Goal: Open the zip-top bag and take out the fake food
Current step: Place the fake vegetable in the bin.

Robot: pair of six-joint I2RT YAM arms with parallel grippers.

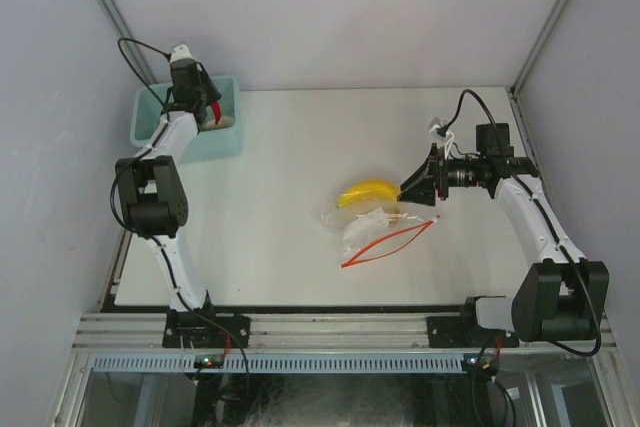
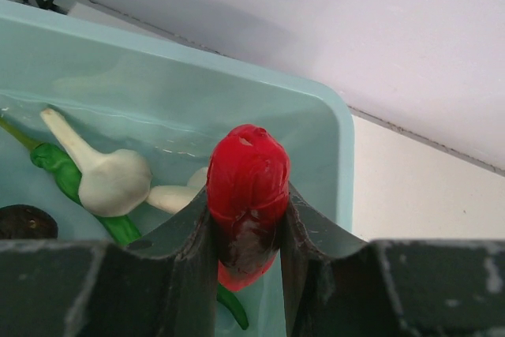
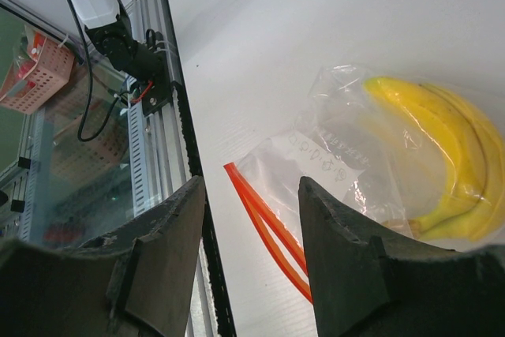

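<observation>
**A:** What sits on the white table [image 1: 300, 147]?

**B:** The biggest thing is the teal bin [image 1: 222, 147], at the far left corner. The left gripper [image 1: 196, 82] hangs over it.

**A:** Is it holding anything?

**B:** Yes. In the left wrist view its 2 fingers [image 2: 189, 242] are clamped on the red piece [image 2: 247, 179], which stands upright between them over the inside of the bin.

**A:** And the zip-top bag [image 1: 365, 222]?

**B:** It lies flat on the table, right of centre and well apart from the bin. Its red-orange zip strip [image 1: 390, 240] is on the near side. The 2 halves are spread apart, so the mouth is open.

**A:** The right gripper [image 1: 412, 190]?

**B:** It is just beside the bag's right end, fingers partly open with nothing between them. I cannot tell whether it touches the plastic.

**A:** What is in the bag?

**B:** 1 yellow banana [image 1: 368, 193], at the far end under the clear plastic.

**A:** And the smallest things?

**B:** They are in the bin: a whitish piece [image 2: 110, 183] lying against a green piece [image 2: 54, 170].
</observation>
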